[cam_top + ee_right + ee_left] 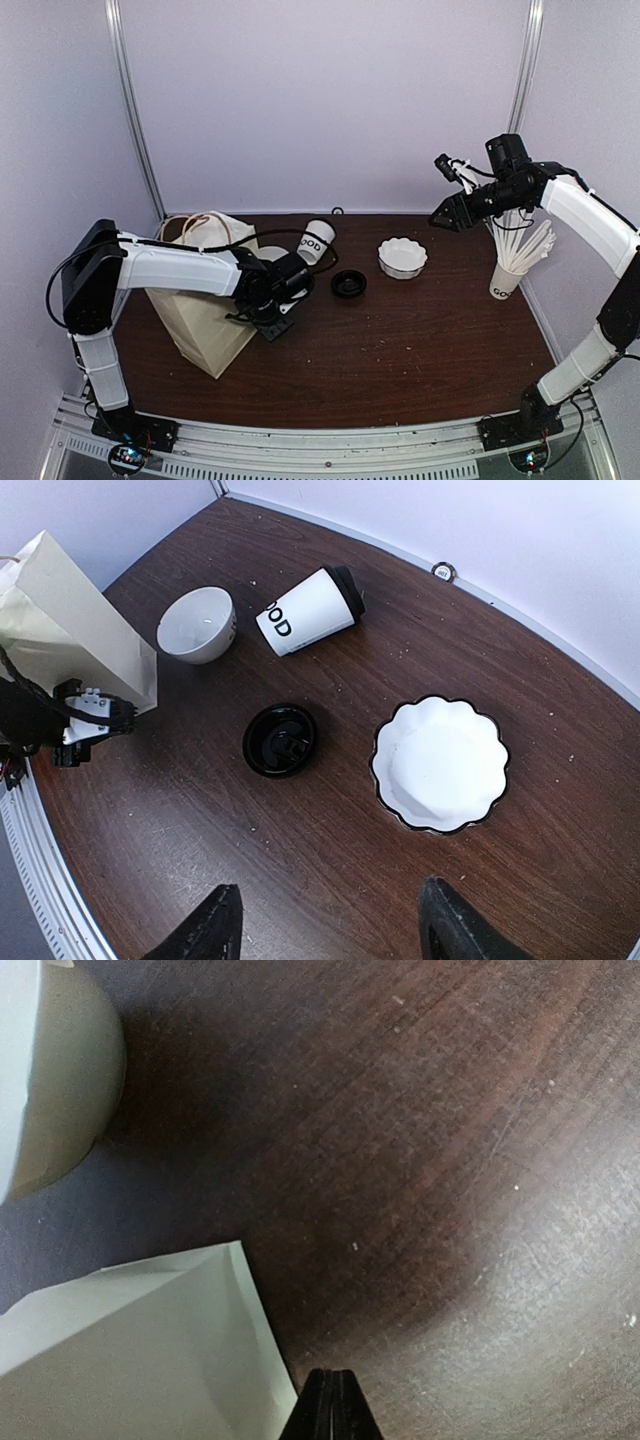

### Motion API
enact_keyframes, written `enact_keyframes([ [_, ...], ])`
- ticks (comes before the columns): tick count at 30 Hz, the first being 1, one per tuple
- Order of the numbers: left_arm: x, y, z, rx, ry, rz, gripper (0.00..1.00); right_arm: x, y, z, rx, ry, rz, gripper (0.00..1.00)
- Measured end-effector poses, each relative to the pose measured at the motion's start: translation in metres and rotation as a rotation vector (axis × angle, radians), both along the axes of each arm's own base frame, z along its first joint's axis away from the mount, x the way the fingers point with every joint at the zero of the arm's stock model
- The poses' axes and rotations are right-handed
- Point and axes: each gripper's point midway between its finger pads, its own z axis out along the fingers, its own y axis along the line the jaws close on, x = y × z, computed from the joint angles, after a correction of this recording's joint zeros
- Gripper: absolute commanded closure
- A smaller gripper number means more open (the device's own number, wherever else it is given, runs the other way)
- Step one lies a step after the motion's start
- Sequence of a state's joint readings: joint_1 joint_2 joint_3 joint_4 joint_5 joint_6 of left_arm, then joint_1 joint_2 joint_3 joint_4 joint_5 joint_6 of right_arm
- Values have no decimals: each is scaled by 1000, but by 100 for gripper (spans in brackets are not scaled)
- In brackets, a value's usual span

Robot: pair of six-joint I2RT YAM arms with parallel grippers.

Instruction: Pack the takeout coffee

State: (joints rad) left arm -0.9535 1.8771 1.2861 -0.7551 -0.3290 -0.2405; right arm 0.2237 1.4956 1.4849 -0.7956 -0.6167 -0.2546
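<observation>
The takeout coffee cup (315,242) (308,611) lies on its side at the back of the table, white with dark block letters and a black far end. A loose round black lid (348,284) (280,740) lies flat in front of it. My left gripper (272,328) (331,1406) is low over the table beside the paper bag's corner (130,1350), shut with nothing between its fingers. It is a short way left of the lid. High at the back right, my right gripper (443,217) (328,900) stands open and empty, looking down on the lid.
A tan paper bag (200,300) (75,620) stands at the left. A round white bowl (197,623) (50,1080) sits behind it, and a scalloped white bowl (402,257) (440,763) sits right of the lid. A like cup full of white sticks (510,270) stands at the far right.
</observation>
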Motion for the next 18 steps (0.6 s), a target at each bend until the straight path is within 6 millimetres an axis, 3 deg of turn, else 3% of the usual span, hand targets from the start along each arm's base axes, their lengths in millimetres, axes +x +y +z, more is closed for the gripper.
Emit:
enact_keyframes([
  [4,5,4,-12,13,4,20,97,-1,1,-1,6,5,7,37],
  [18,35,76,-30,104,-9,228,97,-4,2,-9,6,25,11,37],
])
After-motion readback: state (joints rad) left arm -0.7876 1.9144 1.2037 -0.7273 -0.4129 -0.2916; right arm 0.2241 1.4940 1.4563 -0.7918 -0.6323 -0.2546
